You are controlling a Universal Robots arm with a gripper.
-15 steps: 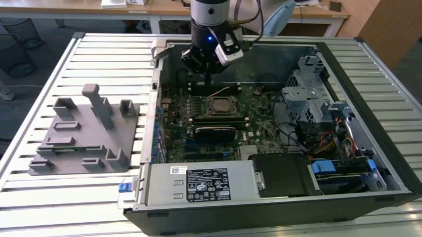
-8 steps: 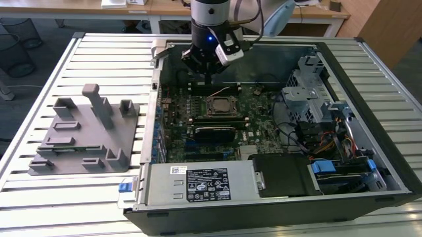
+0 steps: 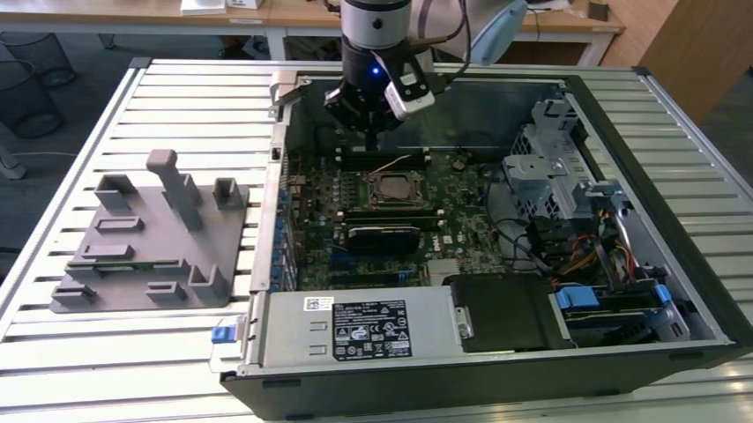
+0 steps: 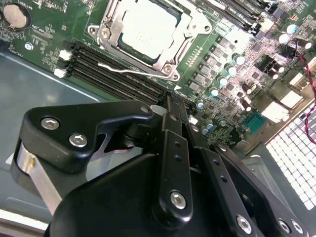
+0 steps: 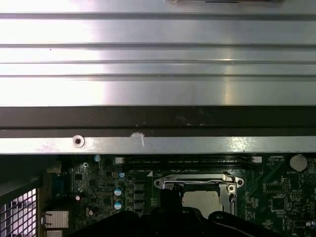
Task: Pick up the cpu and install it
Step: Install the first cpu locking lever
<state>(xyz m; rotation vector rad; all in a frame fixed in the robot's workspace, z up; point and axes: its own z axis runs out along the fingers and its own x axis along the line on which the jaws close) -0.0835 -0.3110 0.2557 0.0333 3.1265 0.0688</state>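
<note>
While the gripper is hovering inside the open computer case, above the memory slots at the far side of the motherboard, the cpu is lying flat in the socket frame, silvery top facing up. In the exterior view the chip is sitting just nearer the camera than the fingertips, close by but apart from them. The fingers are appearing pressed together, holding nothing. Well apart, the grey fixture is resting on the slatted table.
</note>
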